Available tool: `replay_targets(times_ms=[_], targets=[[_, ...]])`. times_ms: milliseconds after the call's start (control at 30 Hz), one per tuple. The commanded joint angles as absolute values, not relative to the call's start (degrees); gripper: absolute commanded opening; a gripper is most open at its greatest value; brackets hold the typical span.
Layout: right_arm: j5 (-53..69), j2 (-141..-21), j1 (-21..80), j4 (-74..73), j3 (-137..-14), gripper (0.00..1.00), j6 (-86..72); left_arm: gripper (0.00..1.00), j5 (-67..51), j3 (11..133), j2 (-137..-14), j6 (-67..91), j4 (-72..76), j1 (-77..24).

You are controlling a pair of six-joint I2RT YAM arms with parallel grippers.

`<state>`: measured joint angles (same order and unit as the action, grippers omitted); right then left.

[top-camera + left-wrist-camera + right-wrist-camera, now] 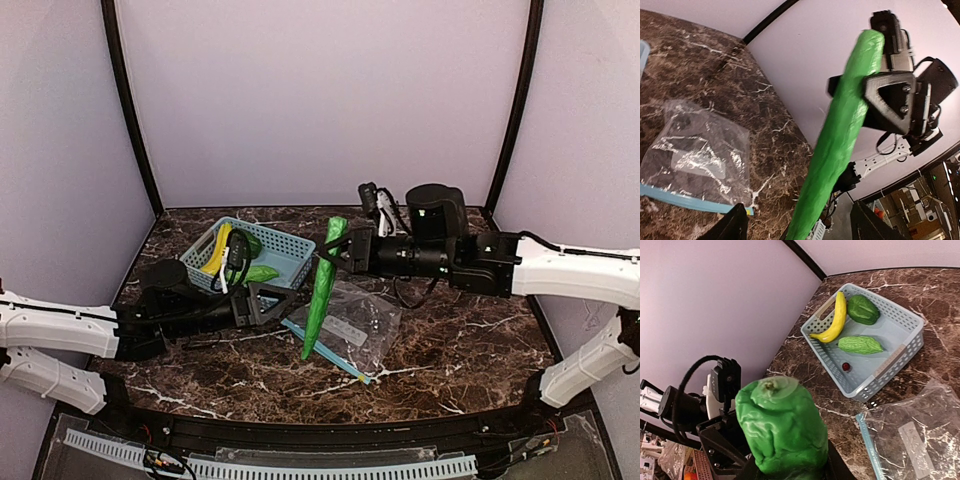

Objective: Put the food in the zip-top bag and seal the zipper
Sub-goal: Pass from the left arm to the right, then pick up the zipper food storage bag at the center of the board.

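- Right claw [335,250] is pinching the long cucumber [322,290] near its top end. It hangs near-upright, slightly tilted, low tip just beside the zipper [325,350].
- Left claw [280,303] is spread, fingers just short of the cucumber's lower part, not touching it as far as I can see.
- Zip-top bag [360,318] lies flat on the table [470,350], just right of the cucumber. Can't tell if the mouth is unzipped.
- Step, my read: get this cucumber in. Left claw should back clear, then pin or lift one lip at the zipper so the mouth gapes.
- Right should tip the cucumber toward the bag's long axis and slide it in tip-first. Stabbing straight down would likely just crumple the film.
- Banana [834,319], pepper [863,309] and second green piece [860,345] sit in the basket [285,238], far left. Those go next.
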<state>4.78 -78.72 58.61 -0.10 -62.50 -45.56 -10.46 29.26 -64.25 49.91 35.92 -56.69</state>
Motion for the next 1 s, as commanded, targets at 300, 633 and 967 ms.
replay_targets(times_ms=[300, 633, 967], targets=[[-9.49, -68.13, 58.12, -12.83, -60.32, 0.21, -41.33, 0.54, 4.25, 16.74, -69.32, 62.90, 35.58, -57.53], [-10.06, -68.16, 58.11, -13.99, -62.17, 0.21, -40.73, 0.40, 3.92, 18.72, -83.34, 63.77, 46.36, -57.50], [-10.80, -67.38, 57.65, -15.01, -62.92, 0.21, -40.75, 0.31, 5.11, 21.20, -91.21, 62.81, 48.33, -57.48]])
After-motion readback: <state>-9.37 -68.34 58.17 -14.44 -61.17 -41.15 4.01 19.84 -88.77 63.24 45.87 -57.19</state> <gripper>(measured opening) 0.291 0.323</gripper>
